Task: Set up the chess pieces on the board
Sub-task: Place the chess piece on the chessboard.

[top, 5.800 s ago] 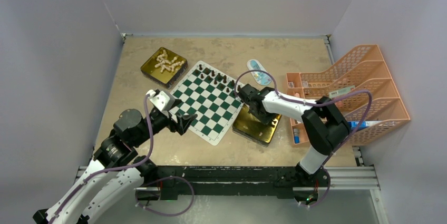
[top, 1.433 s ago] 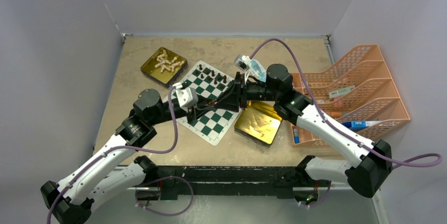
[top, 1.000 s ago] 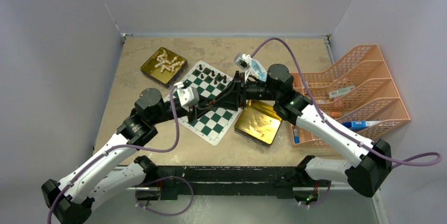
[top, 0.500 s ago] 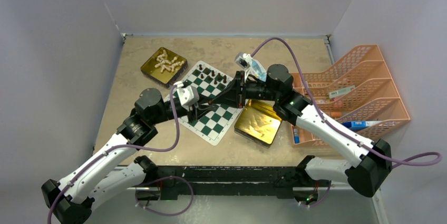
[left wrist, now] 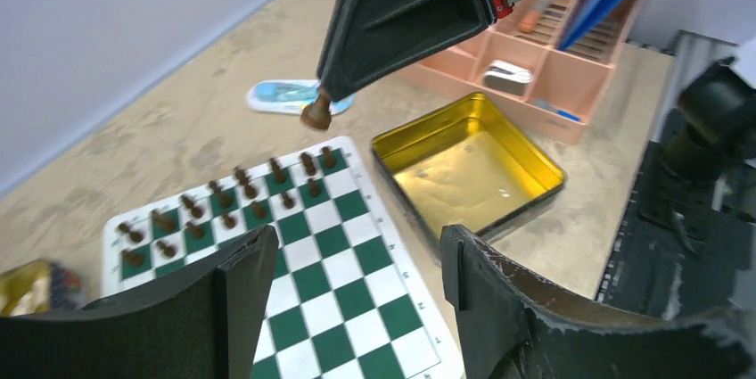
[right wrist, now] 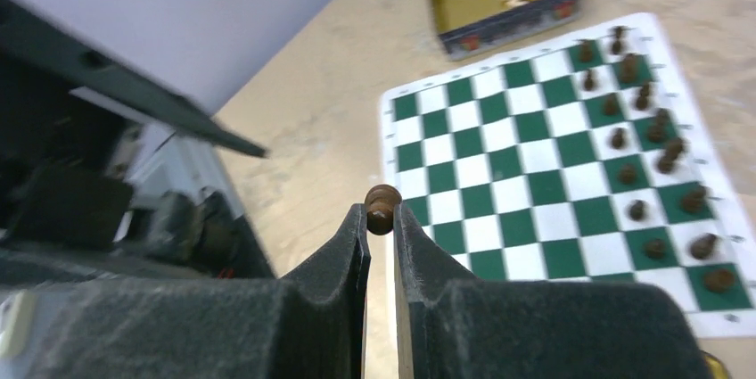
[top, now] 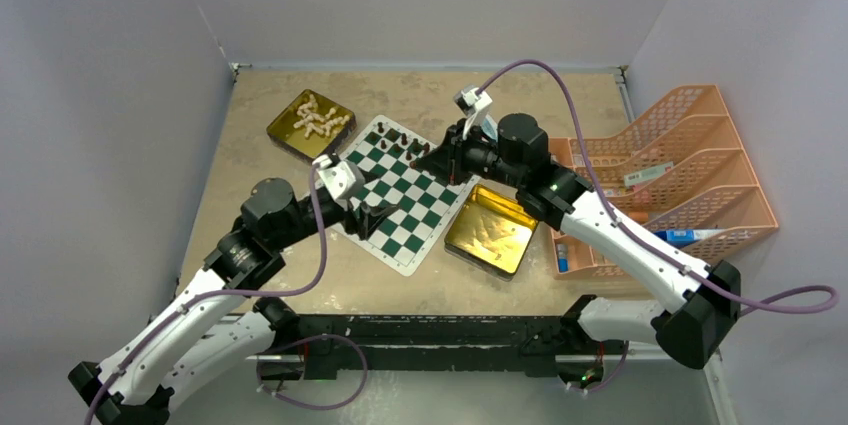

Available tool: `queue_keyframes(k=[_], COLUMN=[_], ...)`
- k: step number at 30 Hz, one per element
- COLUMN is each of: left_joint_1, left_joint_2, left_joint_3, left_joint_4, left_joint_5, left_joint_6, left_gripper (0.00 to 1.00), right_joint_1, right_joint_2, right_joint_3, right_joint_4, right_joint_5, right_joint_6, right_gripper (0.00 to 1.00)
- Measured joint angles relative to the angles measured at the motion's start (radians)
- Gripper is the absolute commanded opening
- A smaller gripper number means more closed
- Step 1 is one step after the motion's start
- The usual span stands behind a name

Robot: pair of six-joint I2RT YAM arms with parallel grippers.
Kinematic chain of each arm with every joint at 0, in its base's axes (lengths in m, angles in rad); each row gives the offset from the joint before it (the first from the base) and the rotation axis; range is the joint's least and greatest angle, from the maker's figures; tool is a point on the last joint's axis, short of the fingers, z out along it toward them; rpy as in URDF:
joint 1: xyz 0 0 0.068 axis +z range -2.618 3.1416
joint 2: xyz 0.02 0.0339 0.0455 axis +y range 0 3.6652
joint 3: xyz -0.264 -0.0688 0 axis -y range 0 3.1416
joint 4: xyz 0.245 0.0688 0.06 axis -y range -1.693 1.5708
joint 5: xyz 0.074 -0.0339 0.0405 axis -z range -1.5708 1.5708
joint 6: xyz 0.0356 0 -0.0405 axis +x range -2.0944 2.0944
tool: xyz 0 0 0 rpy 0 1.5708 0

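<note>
The green-and-white board [top: 405, 230] lies mid-table. Several dark brown chess pieces [top: 406, 149] stand in two rows along its far edge. My right gripper [top: 428, 159] hovers above the board's far right side, shut on a dark brown piece [right wrist: 381, 208] that pokes out past its fingertips [right wrist: 355, 234]; the left wrist view shows that piece [left wrist: 315, 112] hanging under it. My left gripper [left wrist: 357, 259] hangs high over the board's near half, open, with only the board [left wrist: 332, 288] between its fingers [left wrist: 242, 283]. Cream-white pieces [top: 317, 118] lie in a gold tin [top: 292, 138].
An empty gold tin [top: 488, 232] sits just right of the board. A blue-and-white packet [left wrist: 283, 94] lies beyond the board. An orange tiered rack [top: 690, 160] fills the right side. The gold tin with the white pieces is at the back left.
The two grippers met over the board. My right gripper shut on the dark piece and rose toward the far side. My left gripper opened and drew back toward the near left.
</note>
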State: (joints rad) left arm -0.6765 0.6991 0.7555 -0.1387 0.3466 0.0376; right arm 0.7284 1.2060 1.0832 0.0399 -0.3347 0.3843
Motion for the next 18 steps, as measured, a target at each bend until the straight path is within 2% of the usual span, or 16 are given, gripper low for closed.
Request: queue_keyframes(k=[8, 18], left_joint_1=[0.0, 0.0], left_joint_2=[-0.096, -0.21], left_joint_3=[0.0, -0.001], left_joint_4=[-0.089, -0.114], left_joint_5=[-0.23, -0.356], left_joint_6=[0.008, 0.005], left_gripper=[0.71, 0.72], right_joint_1=[0.0, 0.005], right_joint_2=[0.177, 0.443], right_joint_3=[0.066, 0.084], right_joint_4=[-0.089, -0.182], right_joint_5=[0.305, 0.564], right_joint_6=[-0.054, -0.052], right_gripper=[0.08, 0.09])
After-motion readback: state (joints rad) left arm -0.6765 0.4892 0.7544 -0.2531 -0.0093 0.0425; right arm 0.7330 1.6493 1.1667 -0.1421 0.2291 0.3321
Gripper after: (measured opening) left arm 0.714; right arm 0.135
